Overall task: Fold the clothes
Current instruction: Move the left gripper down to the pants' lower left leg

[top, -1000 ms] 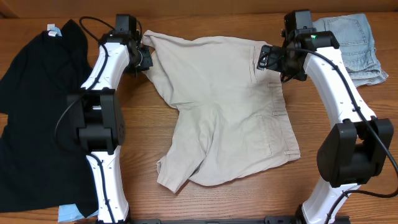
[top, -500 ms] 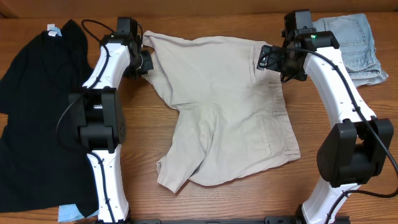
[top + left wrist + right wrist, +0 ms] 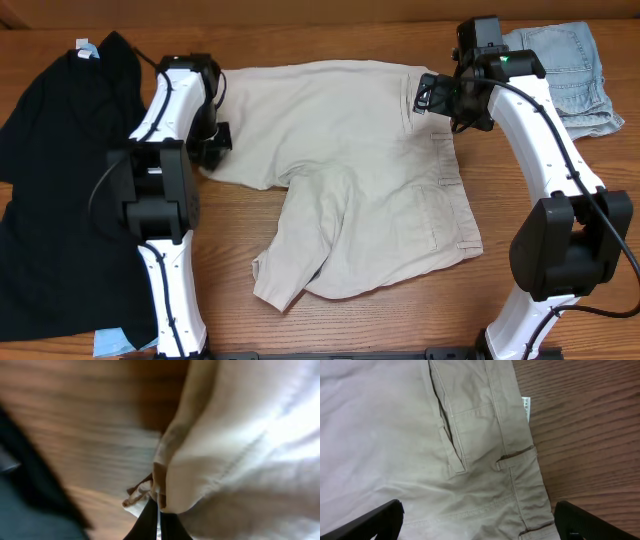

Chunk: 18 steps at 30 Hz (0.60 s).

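Lying spread across desk middle: cream shorts, waistband along right side, near leg rumpled toward front edge. Left pincer clamped on shorts' left edge; wrist view blurred, looks like hem corner pinched between dark fingers. Right pincer spread wide, hovering over waistband by belt loop, gripping nothing. Black top flat at far left. Denim shorts bunched at back right. Desk wood-grain.
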### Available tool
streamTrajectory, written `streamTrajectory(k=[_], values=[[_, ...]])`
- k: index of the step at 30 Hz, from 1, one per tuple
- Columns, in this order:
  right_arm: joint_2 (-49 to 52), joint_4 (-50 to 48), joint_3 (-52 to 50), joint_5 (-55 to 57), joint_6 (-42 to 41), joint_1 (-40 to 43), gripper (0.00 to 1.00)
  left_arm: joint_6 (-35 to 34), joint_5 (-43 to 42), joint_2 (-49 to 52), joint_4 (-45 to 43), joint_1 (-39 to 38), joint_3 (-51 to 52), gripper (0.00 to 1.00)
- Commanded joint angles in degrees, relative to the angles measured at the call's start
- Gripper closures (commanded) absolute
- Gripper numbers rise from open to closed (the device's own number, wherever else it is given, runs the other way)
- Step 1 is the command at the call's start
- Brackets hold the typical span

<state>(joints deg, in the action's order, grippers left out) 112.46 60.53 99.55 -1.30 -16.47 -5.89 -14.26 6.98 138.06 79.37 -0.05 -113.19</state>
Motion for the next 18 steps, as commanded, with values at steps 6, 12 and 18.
streamTrajectory(k=[6,12,18], values=[[-0.76,-0.31,1.53,-0.57,0.46,0.13,0.0,2.97,5.68,2.08,0.98,6.71,-6.78,0.0],[-7.26,6.62,6.32,-2.54,1.99,0.13,0.0,4.37,0.02,1.86,10.12,6.88,-27.23,0.0],[-19.43,14.78,7.21,-2.89,1.9,0.13,0.01,5.29,-10.32,0.44,17.49,6.38,-52.22,0.0]])
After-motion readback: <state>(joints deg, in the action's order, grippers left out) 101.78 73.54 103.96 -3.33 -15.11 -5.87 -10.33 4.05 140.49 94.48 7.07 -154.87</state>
